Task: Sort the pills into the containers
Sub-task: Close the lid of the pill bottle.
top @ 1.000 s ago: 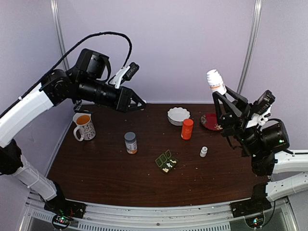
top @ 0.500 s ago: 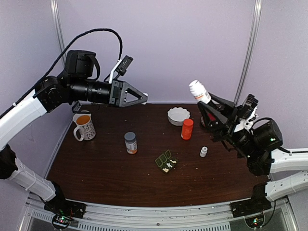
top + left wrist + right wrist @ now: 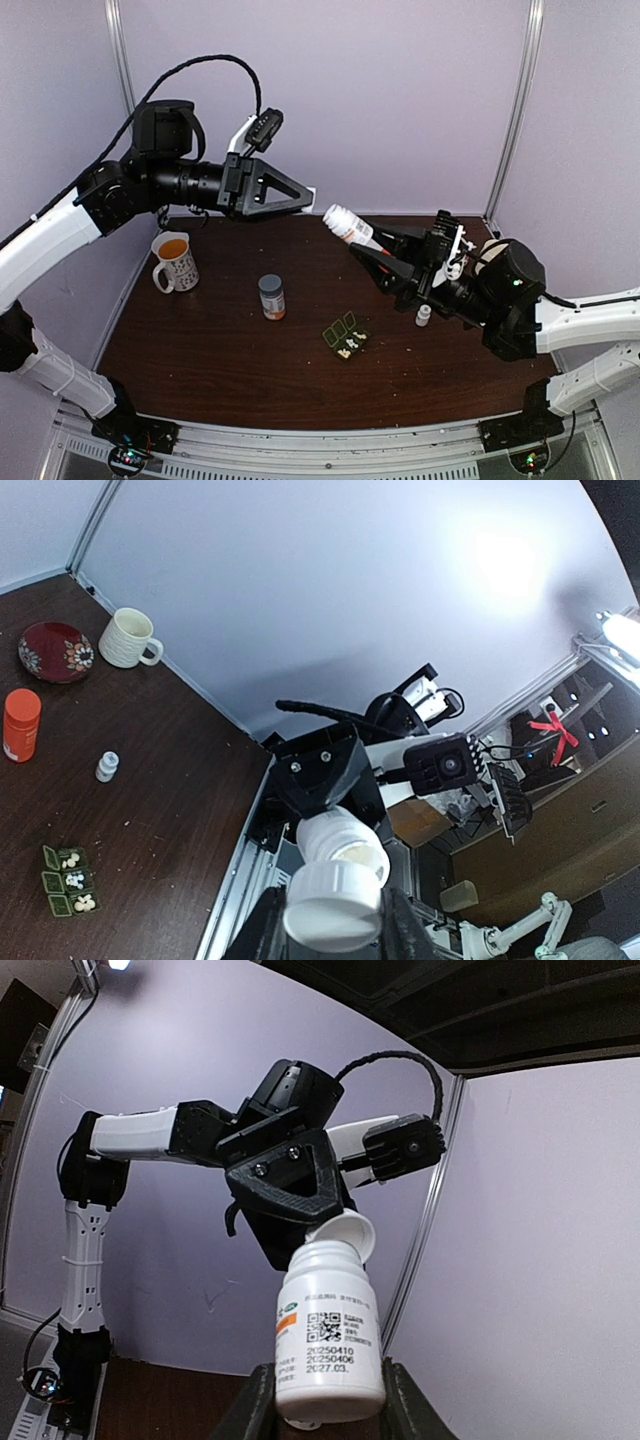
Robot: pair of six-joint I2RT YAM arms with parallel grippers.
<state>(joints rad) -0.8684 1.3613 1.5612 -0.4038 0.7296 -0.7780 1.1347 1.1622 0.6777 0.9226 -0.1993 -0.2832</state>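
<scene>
My right gripper (image 3: 372, 247) (image 3: 328, 1400) is shut on a white labelled bottle (image 3: 349, 225) (image 3: 328, 1340), tilted up and to the left above the table, its mouth uncovered. My left gripper (image 3: 308, 196) (image 3: 333, 920) is shut on the bottle's white cap (image 3: 335, 905) (image 3: 347, 1236), held just off the mouth of the white labelled bottle (image 3: 338, 840). The dark-green pill box (image 3: 345, 335) (image 3: 66, 882) lies open on the table below them. Whitish pills (image 3: 345, 351) (image 3: 71, 860) lie in its containers.
A mug of orange liquid (image 3: 175, 262) stands at the left and a grey-capped bottle (image 3: 271, 297) mid-table. A small white bottle (image 3: 424, 316) (image 3: 105, 767) stands to the right of the box. The left wrist view shows an orange bottle (image 3: 20, 725), a red plate (image 3: 55, 650) and a white cup (image 3: 130, 640).
My right arm has swung the bottle down and left, tipping it toward the left gripper. The left gripper has turned and risen, so cap and bottle mouth are now close.
</scene>
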